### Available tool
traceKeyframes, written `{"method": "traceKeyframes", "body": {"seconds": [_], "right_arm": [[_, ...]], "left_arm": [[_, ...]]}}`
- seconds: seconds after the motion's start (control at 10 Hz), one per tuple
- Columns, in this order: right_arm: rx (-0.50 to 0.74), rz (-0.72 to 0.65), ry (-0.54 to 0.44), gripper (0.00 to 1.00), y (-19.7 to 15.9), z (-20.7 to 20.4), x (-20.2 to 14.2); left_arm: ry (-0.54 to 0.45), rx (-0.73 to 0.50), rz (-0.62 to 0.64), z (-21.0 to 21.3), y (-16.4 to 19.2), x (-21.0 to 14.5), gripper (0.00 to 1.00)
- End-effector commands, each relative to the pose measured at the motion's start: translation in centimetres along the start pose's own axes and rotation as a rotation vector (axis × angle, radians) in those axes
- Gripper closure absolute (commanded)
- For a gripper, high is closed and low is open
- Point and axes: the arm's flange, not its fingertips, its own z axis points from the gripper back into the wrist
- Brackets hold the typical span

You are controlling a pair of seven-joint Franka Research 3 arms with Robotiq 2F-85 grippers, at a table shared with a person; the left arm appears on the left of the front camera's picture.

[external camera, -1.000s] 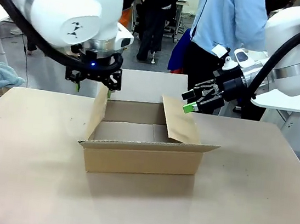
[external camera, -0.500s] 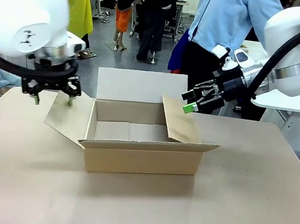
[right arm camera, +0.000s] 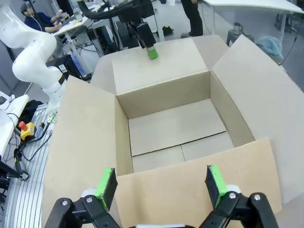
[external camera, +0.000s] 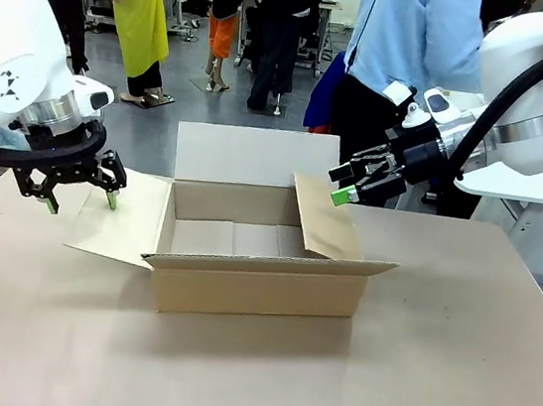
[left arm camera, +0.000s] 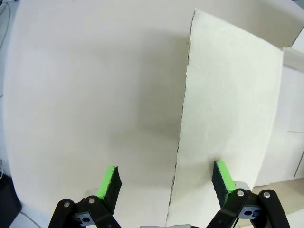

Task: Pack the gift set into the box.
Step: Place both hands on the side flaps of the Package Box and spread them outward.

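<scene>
Both the left gripper (external camera: 81, 202) and the right gripper (external camera: 339, 186) hang wide open and empty beside the box (external camera: 255, 286) in the middle of the table (external camera: 428, 384), whose half-raised right flap (external camera: 326, 226) may fall over the opening.

Beige tabletop (external camera: 448, 386), grey floor (external camera: 181, 71) beyond, white desk (external camera: 539, 186) at right, person in light blue (external camera: 424, 33) standing behind

The front camera looks across the table (external camera: 448, 386) at the box (external camera: 255, 286) in the middle, from the robot's side. The camera on the left hand (left arm camera: 165, 176) looks straight down, very close, at one flap (left arm camera: 228, 95) and the table. The camera on the right hand (right arm camera: 160, 183) looks down into the box from nearby. All three see the box
</scene>
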Motion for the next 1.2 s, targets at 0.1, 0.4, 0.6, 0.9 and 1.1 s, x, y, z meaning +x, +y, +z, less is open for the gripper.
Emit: {"method": "traceKeyframes", "body": {"seconds": [0.1, 0.4, 0.6, 0.9, 1.1], "right_arm": [[0.000, 0.000, 0.000, 0.00, 0.0, 0.0, 0.0], [-0.005, -0.188, 0.562, 0.00, 1.7, -8.6, 13.1], [-0.248, -0.444, 0.755, 0.00, 4.8, -10.0, 15.3], [-0.645, -0.804, 0.879, 0.00, 7.3, -14.1, 16.3], [-0.697, -0.858, 0.855, 0.00, 6.1, -15.5, 16.4]], "left_arm": [[-0.037, 0.053, 0.024, 1.2, -0.9, 0.1, 0.00], [-0.037, 0.053, 0.024, 1.2, -0.9, 0.1, 0.00], [-0.037, 0.053, 0.024, 1.2, -0.9, 0.1, 0.00], [-0.037, 0.053, 0.024, 1.2, -0.9, 0.1, 0.00], [-0.037, 0.053, 0.024, 1.2, -0.9, 0.1, 0.00]]}}
